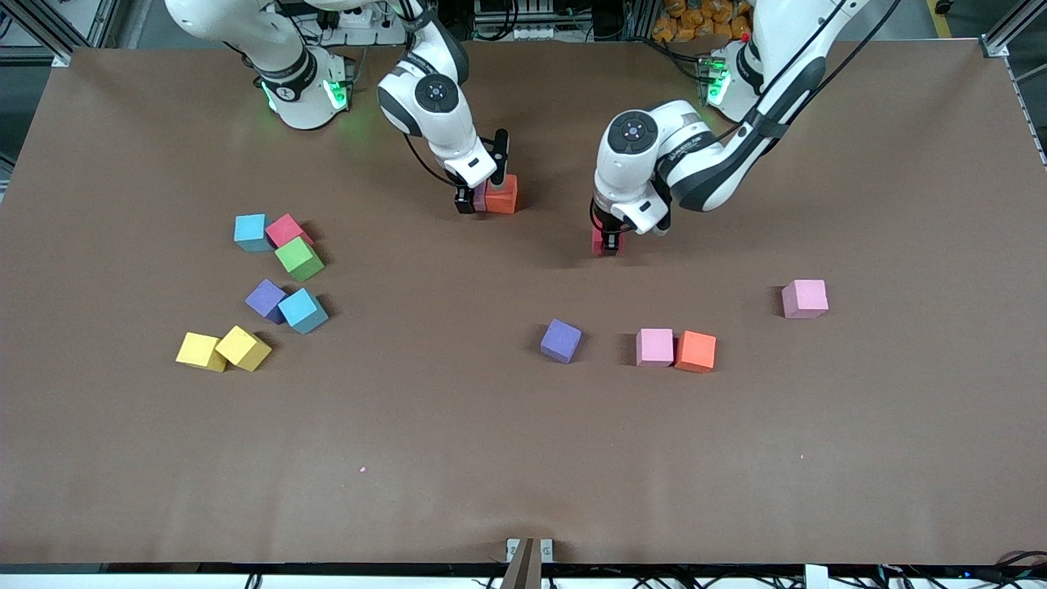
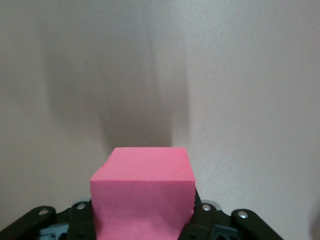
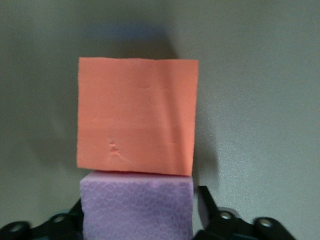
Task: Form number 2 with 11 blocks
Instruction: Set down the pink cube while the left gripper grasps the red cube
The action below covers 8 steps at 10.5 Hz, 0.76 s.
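Observation:
My right gripper (image 1: 478, 199) is opening around a light pink block (image 1: 481, 196), set low against an orange block (image 1: 502, 195) on the table near the robots' bases. In the right wrist view the pink block (image 3: 137, 205) sits between my fingers (image 3: 204, 202), touching the orange block (image 3: 137, 115). My left gripper (image 1: 608, 243) is shut on a bright pink block (image 1: 607, 242), low over bare table nearer the front camera; the block shows at the bottom middle of the left wrist view (image 2: 142, 192). A purple block (image 1: 561, 340), a pink block (image 1: 654, 347) touching an orange block (image 1: 695, 351), and another pink block (image 1: 805, 298) lie loose.
Toward the right arm's end lies a loose cluster: a light blue block (image 1: 250, 232), a bright pink block (image 1: 288, 230), a green cube (image 1: 298, 258), a purple block (image 1: 266, 299), a blue block (image 1: 303, 311) and two yellow blocks (image 1: 201, 351) (image 1: 243, 348).

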Each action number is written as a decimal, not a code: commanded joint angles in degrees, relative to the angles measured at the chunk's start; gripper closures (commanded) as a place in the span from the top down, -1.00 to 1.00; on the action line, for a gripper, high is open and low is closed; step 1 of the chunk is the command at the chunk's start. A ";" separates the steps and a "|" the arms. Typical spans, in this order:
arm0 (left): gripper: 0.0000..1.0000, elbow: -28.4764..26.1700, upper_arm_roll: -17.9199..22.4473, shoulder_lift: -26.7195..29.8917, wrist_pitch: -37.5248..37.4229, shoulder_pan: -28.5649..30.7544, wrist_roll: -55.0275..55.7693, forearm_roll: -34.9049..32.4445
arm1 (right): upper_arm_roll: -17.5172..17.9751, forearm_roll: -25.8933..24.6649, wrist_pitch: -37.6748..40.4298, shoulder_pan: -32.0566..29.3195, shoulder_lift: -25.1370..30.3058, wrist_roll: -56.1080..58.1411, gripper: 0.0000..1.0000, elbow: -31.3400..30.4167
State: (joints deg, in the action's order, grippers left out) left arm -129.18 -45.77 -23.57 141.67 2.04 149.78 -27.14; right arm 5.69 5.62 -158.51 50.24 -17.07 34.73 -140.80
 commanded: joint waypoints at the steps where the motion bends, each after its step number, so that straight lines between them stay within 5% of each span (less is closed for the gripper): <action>1: -0.87 -0.63 -0.20 0.46 -0.43 -1.51 3.14 -1.33 | 0.64 0.88 1.87 0.47 1.24 -0.63 1.00 0.70; 8: -0.87 -0.90 -0.20 -0.94 1.15 -5.55 9.98 -1.33 | -0.07 3.43 23.40 -4.24 16.70 -0.01 1.00 0.53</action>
State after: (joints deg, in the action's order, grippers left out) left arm -130.08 -45.83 -24.18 141.97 -2.32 155.65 -27.14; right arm 5.68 8.17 -138.73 49.24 -5.42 34.32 -138.67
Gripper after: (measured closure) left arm 0.388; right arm 0.000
